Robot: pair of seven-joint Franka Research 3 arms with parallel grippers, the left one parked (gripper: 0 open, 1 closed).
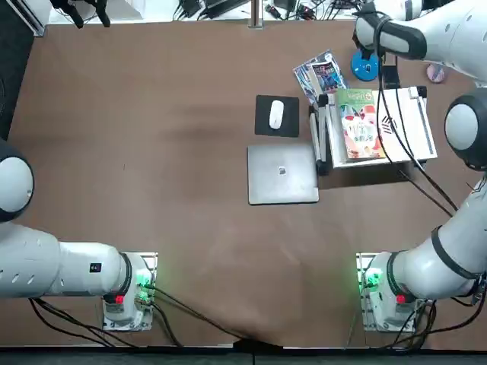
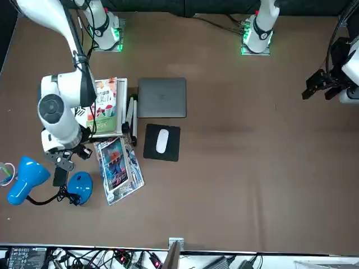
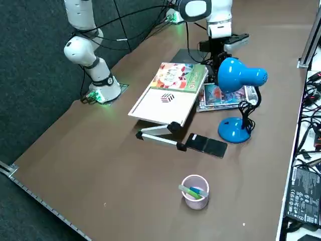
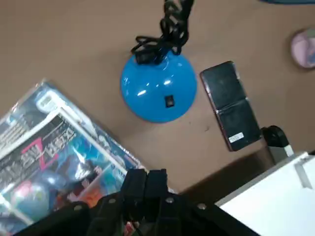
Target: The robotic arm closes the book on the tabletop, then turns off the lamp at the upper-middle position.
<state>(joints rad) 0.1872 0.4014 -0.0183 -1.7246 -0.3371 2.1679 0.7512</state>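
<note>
The right wrist view shows the right hand [image 4: 144,183] with fingers together, near the lamp [image 4: 158,91] and its black switch [image 4: 170,101]; the right side view adds the book [image 3: 174,78], closed, beyond the lamp.

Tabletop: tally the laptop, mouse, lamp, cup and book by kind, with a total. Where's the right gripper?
Laptop: 1
Mouse: 1
Lamp: 1
Cup: 1
Book: 1
Total: 5
The right gripper hangs over the table near the lamp, fingers together.
</note>
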